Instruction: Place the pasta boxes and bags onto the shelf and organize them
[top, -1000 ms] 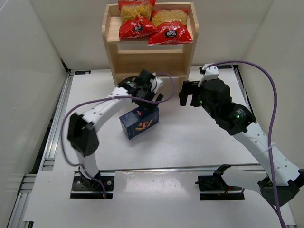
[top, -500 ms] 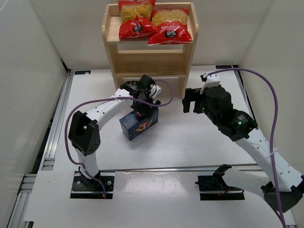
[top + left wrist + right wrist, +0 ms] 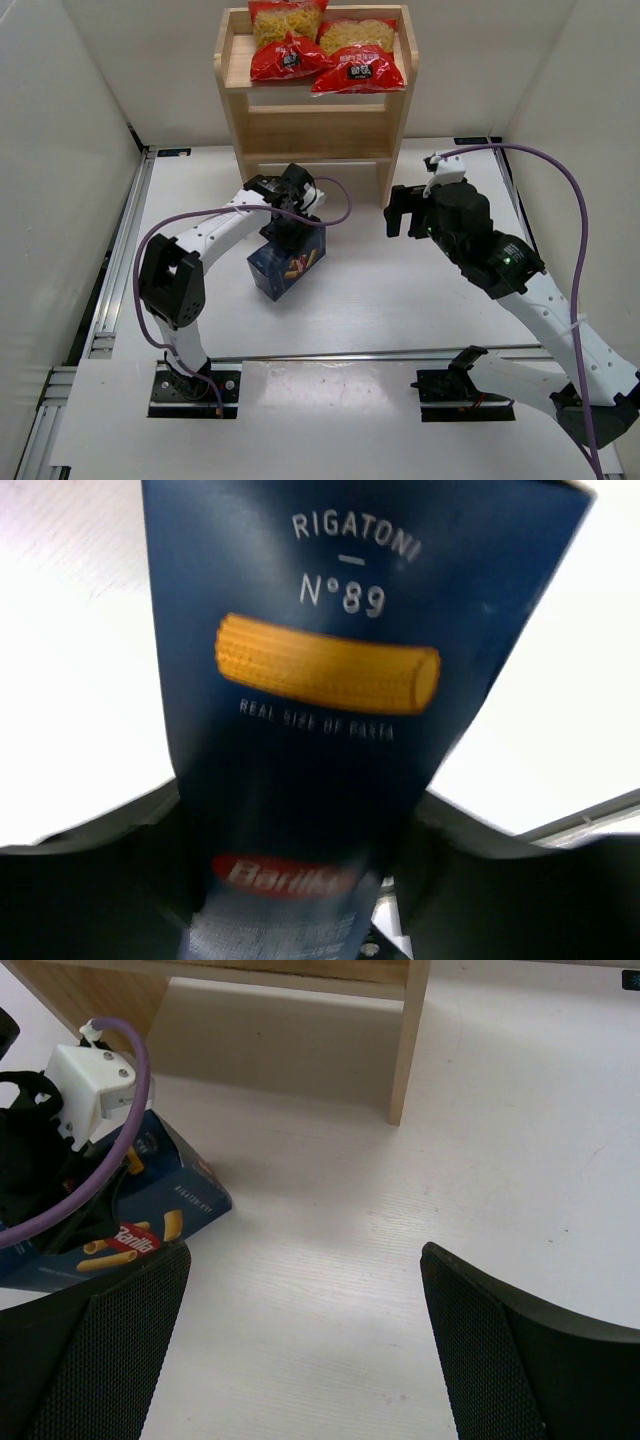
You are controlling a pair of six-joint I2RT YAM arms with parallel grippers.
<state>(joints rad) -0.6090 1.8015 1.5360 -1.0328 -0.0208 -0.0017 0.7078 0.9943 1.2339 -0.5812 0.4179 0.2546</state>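
Note:
The navy pasta box [image 3: 288, 266] rests on the white table in front of the shelf [image 3: 310, 125]. My left gripper [image 3: 288, 228] is down over its top end, jaws closing on its sides. In the left wrist view the box [image 3: 340, 660] fills the space between the dark fingers [image 3: 90, 880] of that gripper [image 3: 295, 880]. Two red bags [image 3: 288, 40] [image 3: 357, 56] lie side by side on the shelf's top tier. My right gripper [image 3: 400, 210] hangs open and empty to the right of the box, which also shows in the right wrist view [image 3: 130, 1220], left of that gripper [image 3: 300, 1258].
The shelf's middle and lower tiers hold nothing visible. Its right leg [image 3: 408, 1040] stands ahead of my right gripper. Metal rails [image 3: 120, 250] run along the table's left edge. White walls close in on both sides. Purple cables loop from both arms.
My left gripper has come down and slightly left onto the box, which has shifted a little left. My right arm moved slightly right and then held still.

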